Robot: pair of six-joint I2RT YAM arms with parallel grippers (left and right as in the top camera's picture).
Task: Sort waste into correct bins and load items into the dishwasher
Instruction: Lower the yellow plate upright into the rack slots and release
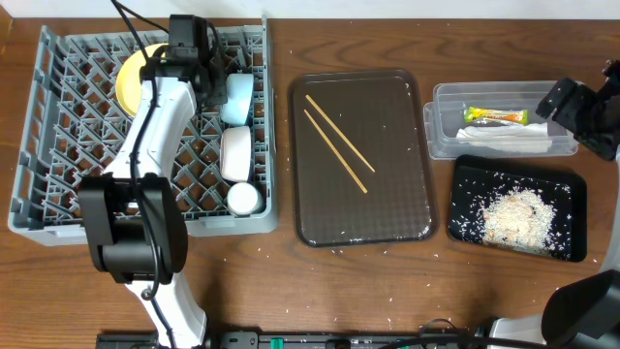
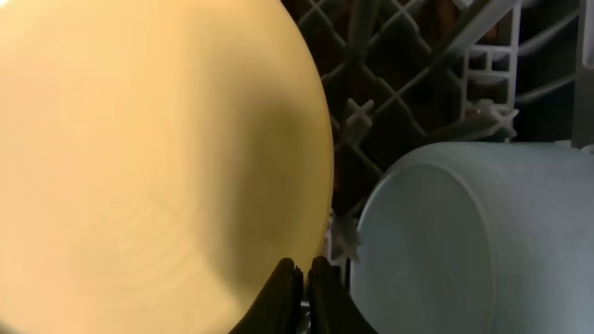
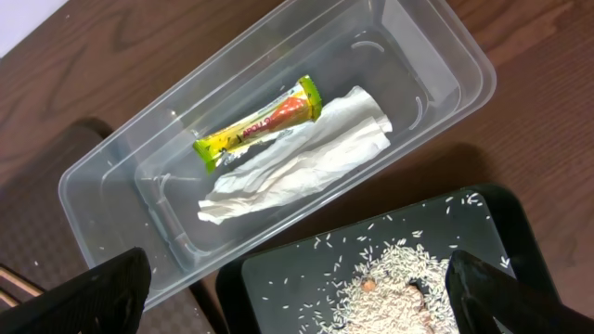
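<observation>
The grey dishwasher rack holds the yellow plate on edge, the light blue bowl, the white bowl and the white cup. My left gripper is shut at the plate's rim; in the left wrist view its tips meet in front of the plate, beside the blue bowl. The chopsticks lie on the brown tray. My right gripper hangs open at the right end of the clear tub. The clear tub holds the sachet and paper.
In the overhead view the clear tub and black tray sit at the right, with my right gripper beside the tub. Loose rice grains are scattered on the wooden table round the brown tray. Rack pegs stand behind the plate.
</observation>
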